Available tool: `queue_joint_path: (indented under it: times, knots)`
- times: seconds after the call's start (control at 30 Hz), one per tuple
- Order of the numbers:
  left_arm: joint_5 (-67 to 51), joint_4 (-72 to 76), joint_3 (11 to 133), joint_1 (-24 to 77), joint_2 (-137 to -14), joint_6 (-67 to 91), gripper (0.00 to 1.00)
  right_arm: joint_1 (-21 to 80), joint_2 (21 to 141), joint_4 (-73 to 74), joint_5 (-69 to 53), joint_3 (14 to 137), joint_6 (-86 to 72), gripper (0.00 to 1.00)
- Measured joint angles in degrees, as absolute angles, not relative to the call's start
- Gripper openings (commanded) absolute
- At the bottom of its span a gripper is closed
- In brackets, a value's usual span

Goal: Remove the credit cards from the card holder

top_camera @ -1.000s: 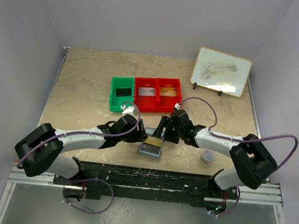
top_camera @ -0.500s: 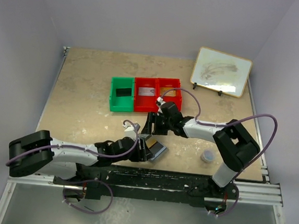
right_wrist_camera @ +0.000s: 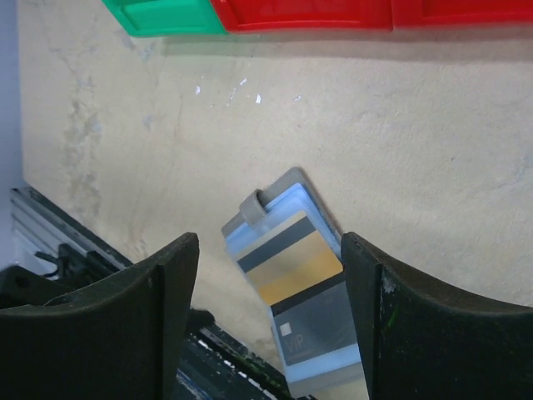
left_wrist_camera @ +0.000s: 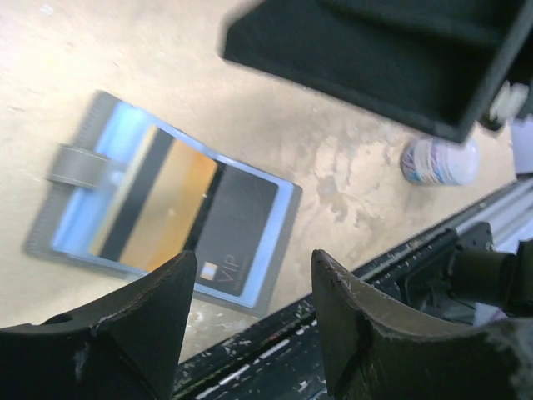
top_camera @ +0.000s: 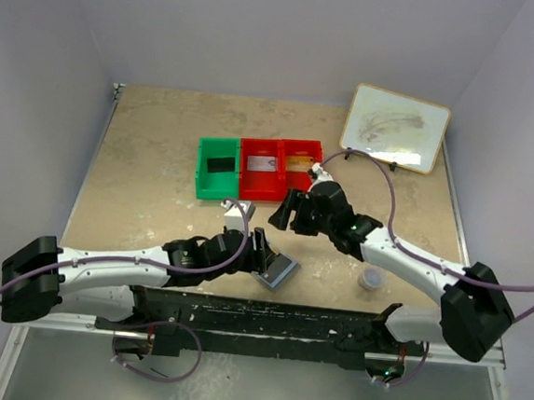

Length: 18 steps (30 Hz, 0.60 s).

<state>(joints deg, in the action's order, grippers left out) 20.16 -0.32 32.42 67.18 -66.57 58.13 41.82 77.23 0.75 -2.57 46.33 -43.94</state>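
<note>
The card holder (top_camera: 277, 272) lies open and flat on the table near the front edge, its grey clasp (right_wrist_camera: 254, 208) pointing away. Inside it show a gold credit card with a dark stripe (right_wrist_camera: 297, 262) (left_wrist_camera: 158, 208) and a dark grey card marked VIP (right_wrist_camera: 323, 329) (left_wrist_camera: 237, 237). My left gripper (top_camera: 260, 254) (left_wrist_camera: 254, 258) stands open and empty just left of the holder, over its near edge. Above and behind the holder hovers my right gripper (top_camera: 283, 213) (right_wrist_camera: 268, 250), open with nothing between its fingers.
A green bin (top_camera: 217, 168) and two red bins (top_camera: 279, 168) sit behind the holder, each with a card inside. A small round puck (top_camera: 369, 279) lies to the right. A framed whiteboard (top_camera: 395, 127) stands at the back right. The black rail (left_wrist_camera: 350, 292) runs along the front edge.
The left arm has risen and the holder has turned slightly. The right gripper has pulled back and up toward the bins. Both grippers stay open.
</note>
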Motion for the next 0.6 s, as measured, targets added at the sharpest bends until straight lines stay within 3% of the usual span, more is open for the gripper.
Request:
queue_joint_path:
  times: [0.27, 0.6]
  knots:
    - [24.05, -8.45, 34.26, 59.90, -62.50, 53.34, 0.52, 43.33, 72.10, -10.79, -7.42, 29.15, -56.23, 0.61]
    - [21.02, -6.46, 33.34, 56.64, -64.88, 51.00, 0.41, 46.06, 77.87, -20.01, -11.57, 27.68, -61.28, 0.54]
